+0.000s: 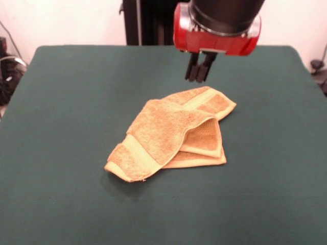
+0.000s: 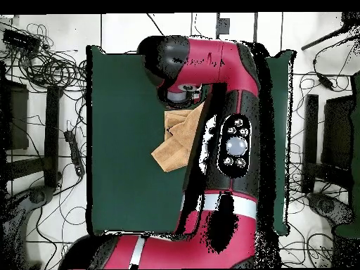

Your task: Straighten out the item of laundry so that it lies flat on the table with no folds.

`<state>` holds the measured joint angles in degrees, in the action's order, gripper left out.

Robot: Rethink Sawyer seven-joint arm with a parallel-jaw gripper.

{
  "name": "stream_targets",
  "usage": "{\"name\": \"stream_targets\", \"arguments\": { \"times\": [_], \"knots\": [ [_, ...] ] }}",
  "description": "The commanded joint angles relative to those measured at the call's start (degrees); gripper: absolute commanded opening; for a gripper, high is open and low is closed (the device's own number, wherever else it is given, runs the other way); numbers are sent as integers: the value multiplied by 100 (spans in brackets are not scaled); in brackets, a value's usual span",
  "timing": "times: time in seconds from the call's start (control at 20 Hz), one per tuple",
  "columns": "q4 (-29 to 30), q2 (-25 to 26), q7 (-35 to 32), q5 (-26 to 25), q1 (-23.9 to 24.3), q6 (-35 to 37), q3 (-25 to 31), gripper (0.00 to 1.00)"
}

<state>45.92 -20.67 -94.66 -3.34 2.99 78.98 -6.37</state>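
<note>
Green-clothed bench (image 1: 61,102) carries the folded towel (image 1: 168,135) well below the end effector (image 1: 200,69), clenched and empty; soft, limp, light terry, best pinched at an exposed corner.

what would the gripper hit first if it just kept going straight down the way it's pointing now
Probably the towel. The gripper points down, its tips hanging well above the towel's near folded edge. Depth is unclear in the front view, so it might instead land on bare table just in front of that edge.
</note>
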Motion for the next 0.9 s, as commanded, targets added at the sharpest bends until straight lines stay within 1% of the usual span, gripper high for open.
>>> {"name": "stream_targets", "arguments": {
  "times": [0.05, 0.15, 0.2, 0.3, 0.35, 0.4, 0.45, 0.5, 0.65, 0.9],
  "knots": [
    [527, 204, -56, 191, -11, -301, 760, 0],
    [586, 373, -106, 28, -82, -728, 724, 0],
    [506, 506, -91, -85, -123, -769, 686, 0],
    [229, 808, -127, -256, -210, -350, 561, 0],
    [180, 921, -179, -277, -225, -178, 531, 0],
    [400, 878, -187, -125, -130, -446, 666, 0],
    [346, 932, -249, -89, -125, -340, 678, 0],
    [227, 972, -168, -239, -186, -318, 594, 0],
    [-12, 1094, -240, -254, -238, -59, 538, 0],
    [106, 1114, -402, -209, -295, -386, 518, 0]
  ]
}}
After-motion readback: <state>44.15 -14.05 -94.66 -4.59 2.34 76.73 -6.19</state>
